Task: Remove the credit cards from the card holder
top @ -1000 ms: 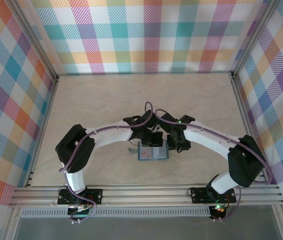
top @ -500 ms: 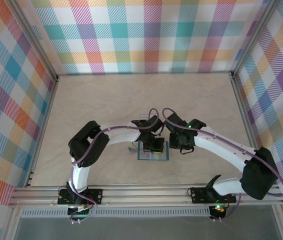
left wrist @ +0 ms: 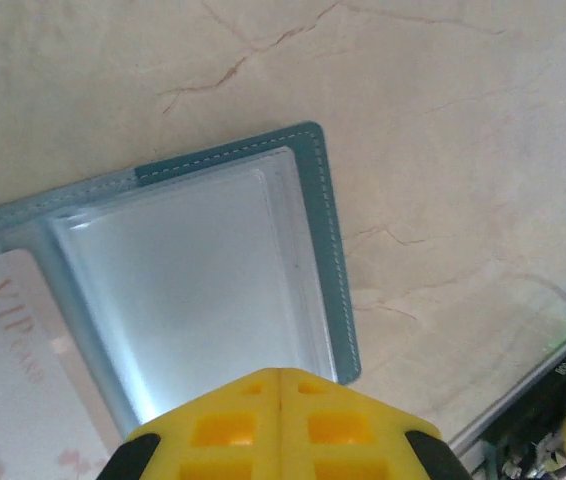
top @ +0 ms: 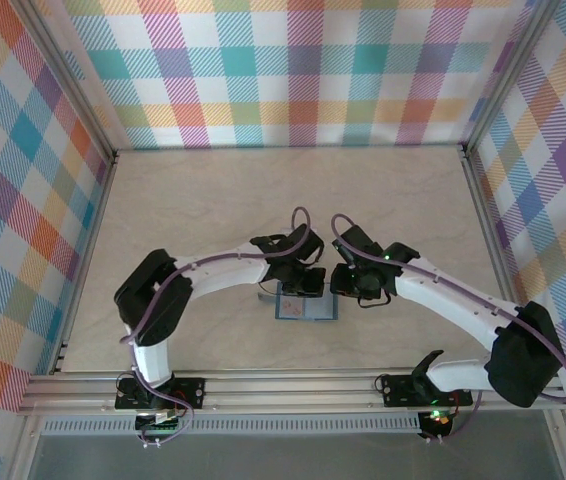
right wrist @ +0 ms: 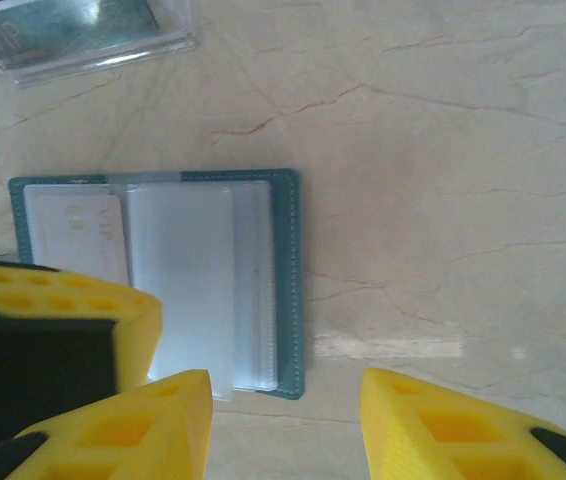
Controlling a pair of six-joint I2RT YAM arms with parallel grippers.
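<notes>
Three plaid walls (top: 303, 70) around beige marbled table (top: 193, 200). My left gripper (left wrist: 279, 385) pinched shut over open card holder (top: 306, 306); right gripper (right wrist: 285, 388) parted, empty. Left elbow swung outward since earlier.

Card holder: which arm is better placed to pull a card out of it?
Right, probably. The right fingers stand open by the card holder, ready to pinch. The left fingers are shut over it, not touching it.
</notes>
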